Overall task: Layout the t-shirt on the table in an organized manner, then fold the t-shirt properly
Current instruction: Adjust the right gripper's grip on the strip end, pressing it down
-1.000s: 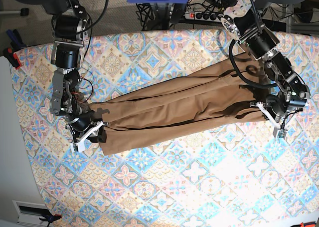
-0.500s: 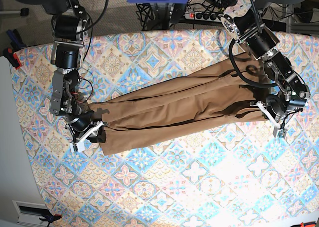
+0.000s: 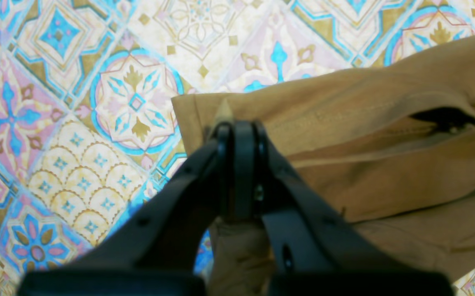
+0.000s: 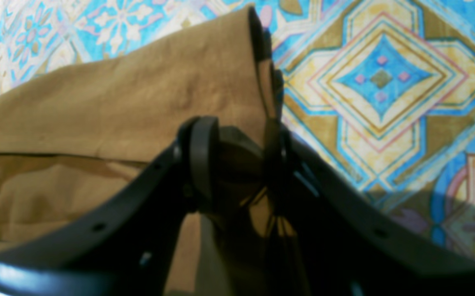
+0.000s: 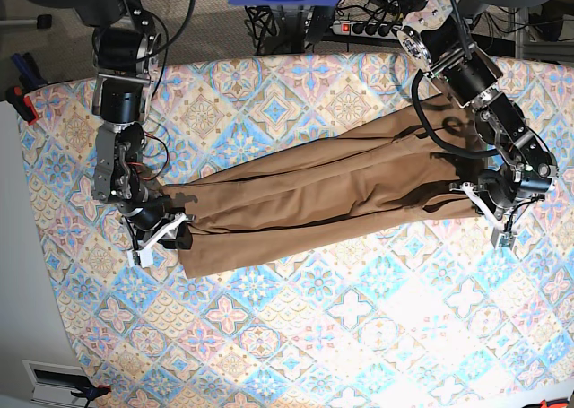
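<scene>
Both arms low over the table (image 5: 296,336), each tool (image 3: 237,131) (image 4: 237,164) clamped on the t-shirt (image 5: 332,193)

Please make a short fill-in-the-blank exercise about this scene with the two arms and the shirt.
1. The t-shirt lying between the two arms is ____ in colour.
2. The left gripper is ____ on the shirt's edge.
3. The shirt lies on a table with a ____ pattern.

Missing words: brown; shut; tile

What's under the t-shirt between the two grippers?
Only the table shows around the t-shirt, pinched by the left gripper and right gripper. Anything beneath the fabric is covered.
</scene>
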### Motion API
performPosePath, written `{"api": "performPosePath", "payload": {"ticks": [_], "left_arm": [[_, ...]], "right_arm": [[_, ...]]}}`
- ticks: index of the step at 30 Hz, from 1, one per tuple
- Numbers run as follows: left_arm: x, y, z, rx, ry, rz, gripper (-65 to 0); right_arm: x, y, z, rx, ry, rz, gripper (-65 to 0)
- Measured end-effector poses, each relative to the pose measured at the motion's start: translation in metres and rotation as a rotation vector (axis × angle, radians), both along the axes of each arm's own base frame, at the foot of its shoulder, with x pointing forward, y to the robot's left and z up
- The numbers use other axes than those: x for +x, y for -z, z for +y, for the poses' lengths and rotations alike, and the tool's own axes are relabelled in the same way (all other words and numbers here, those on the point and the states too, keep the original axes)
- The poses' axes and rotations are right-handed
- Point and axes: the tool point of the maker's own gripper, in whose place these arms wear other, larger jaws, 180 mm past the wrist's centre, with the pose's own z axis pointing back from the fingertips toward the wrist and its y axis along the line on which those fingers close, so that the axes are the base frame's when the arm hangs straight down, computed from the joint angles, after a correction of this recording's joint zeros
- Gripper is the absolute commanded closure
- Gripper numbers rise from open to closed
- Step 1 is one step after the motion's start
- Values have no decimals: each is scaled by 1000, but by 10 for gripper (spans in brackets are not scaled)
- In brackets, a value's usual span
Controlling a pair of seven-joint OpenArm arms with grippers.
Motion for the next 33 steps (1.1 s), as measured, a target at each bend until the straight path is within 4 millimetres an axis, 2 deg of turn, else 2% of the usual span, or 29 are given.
{"api": "performPosePath", "payload": {"ticks": [3, 4, 6, 7, 16, 19, 22, 27, 33], "left_arm": [[0, 0, 0, 0, 0, -1, 0], [0, 0, 0, 0, 0, 0, 0], [0, 0, 0, 0, 0, 0, 0], [0, 0, 0, 0, 0, 0, 0], [0, 0, 0, 0, 0, 0, 0], [0, 0, 0, 0, 0, -1, 0], [0, 0, 0, 0, 0, 0, 0], [0, 0, 0, 0, 0, -1, 0], [0, 0, 0, 0, 0, 0, 0]], "right_arm": [[0, 0, 0, -2, -2, 0, -147], [0, 0, 1, -4, -4, 1, -119], [0, 0, 1, -5, -5, 5, -19], [-1, 1, 1, -6, -6, 8, 0], [-1, 1, 0, -7, -6, 12, 0], [-4, -2, -9, -51, -26, 36, 0], [1, -15, -19, -96, -27, 25, 0], [18, -51, -10, -113, -62, -55, 0], [11, -44, -12, -127, -62, -25, 0]]}}
